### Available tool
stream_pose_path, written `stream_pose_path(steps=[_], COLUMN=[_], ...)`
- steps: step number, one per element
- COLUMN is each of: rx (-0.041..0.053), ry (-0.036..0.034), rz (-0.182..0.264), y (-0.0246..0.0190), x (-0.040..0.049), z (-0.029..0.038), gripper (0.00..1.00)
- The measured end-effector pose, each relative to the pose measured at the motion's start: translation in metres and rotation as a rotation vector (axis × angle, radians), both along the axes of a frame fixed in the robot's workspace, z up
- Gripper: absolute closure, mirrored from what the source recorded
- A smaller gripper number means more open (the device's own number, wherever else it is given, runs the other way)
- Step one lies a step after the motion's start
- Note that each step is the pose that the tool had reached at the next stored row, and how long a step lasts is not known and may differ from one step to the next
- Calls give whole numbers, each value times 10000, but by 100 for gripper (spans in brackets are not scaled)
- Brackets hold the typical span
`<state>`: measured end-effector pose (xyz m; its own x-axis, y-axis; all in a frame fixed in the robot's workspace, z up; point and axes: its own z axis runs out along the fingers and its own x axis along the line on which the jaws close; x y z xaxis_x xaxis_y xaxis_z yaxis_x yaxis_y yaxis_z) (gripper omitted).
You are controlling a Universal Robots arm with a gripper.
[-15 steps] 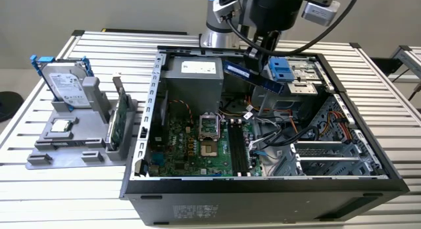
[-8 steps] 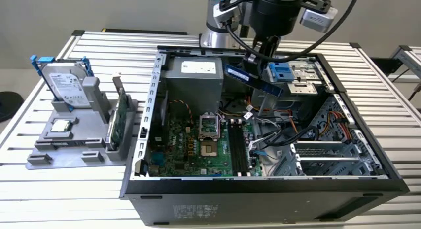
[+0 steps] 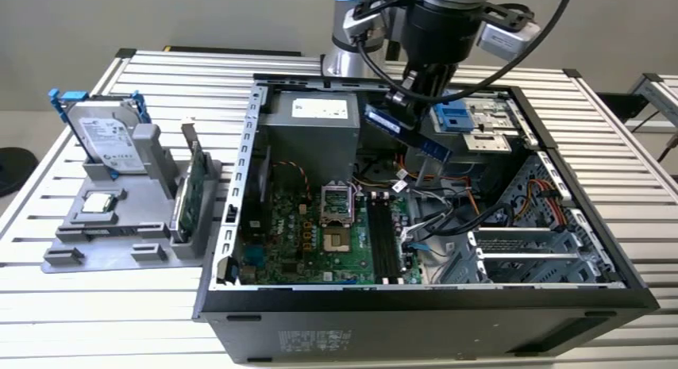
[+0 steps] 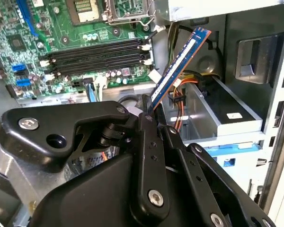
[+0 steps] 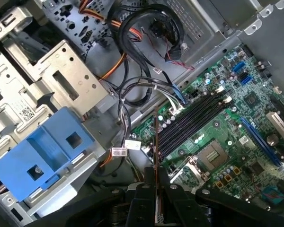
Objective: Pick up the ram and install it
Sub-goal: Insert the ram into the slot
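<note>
My gripper (image 3: 407, 101) is shut on the ram (image 3: 409, 134), a long blue-and-dark stick held tilted in the air above the open computer case (image 3: 424, 297). The stick hangs over the cables near the case's back, apart from the motherboard (image 3: 307, 242). The black memory slots (image 3: 383, 238) lie below it, toward the case's front. In the second wrist view the ram (image 4: 180, 66) sticks out from between my fingers (image 4: 146, 122), with the slots (image 4: 94, 54) beyond it. In the first wrist view the ram (image 5: 155, 142) shows edge-on, beside the slots (image 5: 194, 118).
At the exterior view's left, a grey holder (image 3: 106, 246) carries a hard drive in a blue frame (image 3: 106, 139) and a green card with a metal bracket (image 3: 190, 190). Inside the case are the power supply (image 3: 317, 123), a blue drive caddy (image 3: 456, 115) and loose cables (image 3: 445, 218).
</note>
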<state>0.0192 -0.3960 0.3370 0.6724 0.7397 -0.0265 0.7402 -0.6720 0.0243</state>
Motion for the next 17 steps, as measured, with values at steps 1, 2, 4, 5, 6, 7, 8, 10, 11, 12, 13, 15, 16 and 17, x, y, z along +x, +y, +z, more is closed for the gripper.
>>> stream_pose_path(steps=[1,2,4,5,6,7,8,10,11,12,13,15,16,17], rx=[-2,-1,-1,-1,-1,0,0,-1,0,-1,-1,0,-1,-2], ry=[0,0,0,0,0,0,0,0,0,0,0,0,0,0], rz=[-140,-274,-549,-672,-796,-928,-1039,-1249,-1354,-1458,-1568,-1792,-1903,-2003], y=[0,0,0,0,0,1,1,1,2,2,2,3,3,4], x=[1,2,5,7,9,12,16,27,32,37,41,49,53,56], z=[-7,-14,-28,-35,-42,-50,-59,-75,-84,-91,-99,-114,-120,-127], gripper=[100,100,100,100,100,100,100,100,100,100,100,100,100,100])
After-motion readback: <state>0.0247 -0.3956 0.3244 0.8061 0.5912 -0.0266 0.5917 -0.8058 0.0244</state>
